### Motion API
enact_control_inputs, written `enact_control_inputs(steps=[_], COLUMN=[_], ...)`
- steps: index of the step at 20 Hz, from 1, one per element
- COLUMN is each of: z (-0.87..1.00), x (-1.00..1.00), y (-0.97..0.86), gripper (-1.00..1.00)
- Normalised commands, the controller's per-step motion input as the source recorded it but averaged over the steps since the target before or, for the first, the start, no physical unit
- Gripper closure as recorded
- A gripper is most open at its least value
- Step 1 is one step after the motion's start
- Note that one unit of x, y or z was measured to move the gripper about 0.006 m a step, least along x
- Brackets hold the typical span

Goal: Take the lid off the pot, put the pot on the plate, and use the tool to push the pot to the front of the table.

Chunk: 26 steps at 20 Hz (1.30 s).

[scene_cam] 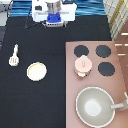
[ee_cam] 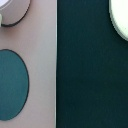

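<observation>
Nearest the camera, the large grey sink [scene_cam: 95, 106] fills the stove's [scene_cam: 71, 75] lower corner, apart from the task. Above it, on the stove's lower-left burner, you see the pot [scene_cam: 82, 66] with the lid [scene_cam: 83, 63] still seated, so nothing is done yet. The plate [scene_cam: 36, 71] and tool [scene_cam: 14, 55] lie on the black table [scene_cam: 45, 105] toward the exterior view's left, kept reachable. Your pincer [scene_cam: 54, 20] hangs at the top, well apart from all; it is open.
</observation>
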Motion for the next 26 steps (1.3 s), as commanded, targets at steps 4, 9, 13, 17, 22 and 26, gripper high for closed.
enact_control_inputs(steps=[4, 9, 13, 17, 22, 26], z=[0.13, 0.84, 0.94, 0.79, 0.56, 0.56], x=[0.23, 0.79, 0.94, 0.92, 0.84, 0.85], y=[0.15, 0.44, 0.46, 0.49, 0.54, 0.55], gripper=[-1.00, -1.00, -1.00, -1.00, -1.00, -1.00])
